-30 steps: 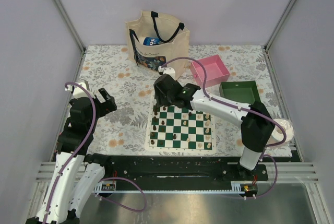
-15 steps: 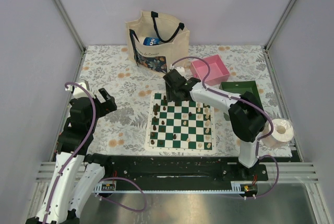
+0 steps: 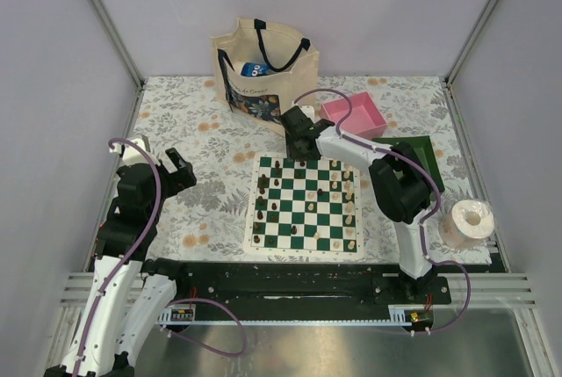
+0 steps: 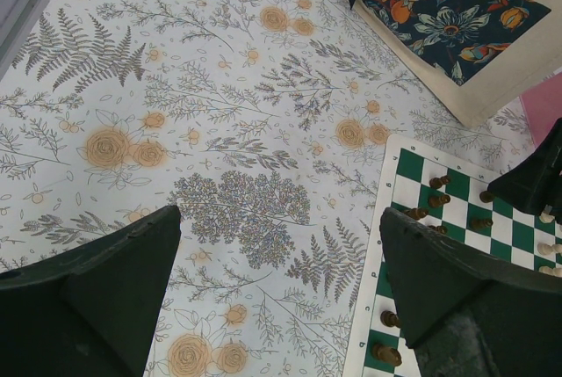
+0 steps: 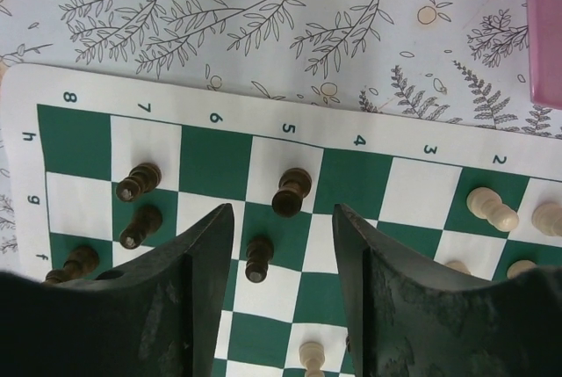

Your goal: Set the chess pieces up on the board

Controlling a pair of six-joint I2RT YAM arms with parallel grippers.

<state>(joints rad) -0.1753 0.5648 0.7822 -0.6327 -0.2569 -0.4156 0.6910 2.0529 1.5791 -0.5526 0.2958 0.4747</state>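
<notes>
The green and white board (image 3: pixel 307 206) lies mid-table with dark pieces (image 3: pixel 263 185) on its left side and pale pieces (image 3: pixel 349 208) on its right. My right gripper (image 3: pixel 302 150) hangs open and empty above the board's far edge. In the right wrist view its jaws (image 5: pixel 279 219) straddle two dark pieces: one (image 5: pixel 291 192) on column 5 and a smaller one (image 5: pixel 257 258) below it. More dark pieces (image 5: pixel 139 181) stand left, pale ones (image 5: pixel 490 206) right. My left gripper (image 3: pixel 176 169) is open and empty over the tablecloth left of the board (image 4: pixel 457 219).
A cream tote bag (image 3: pixel 262 71) stands at the back. A pink tray (image 3: pixel 353 119) and a green tray (image 3: pixel 406 153) sit right of the board's far corner. A paper roll (image 3: pixel 466 221) stands at the right edge. Flowered cloth (image 4: pixel 219 131) covers the table.
My right gripper has drawn back from over the board's left files toward the far edge, sinking and swinging right. The left arm has not moved.
</notes>
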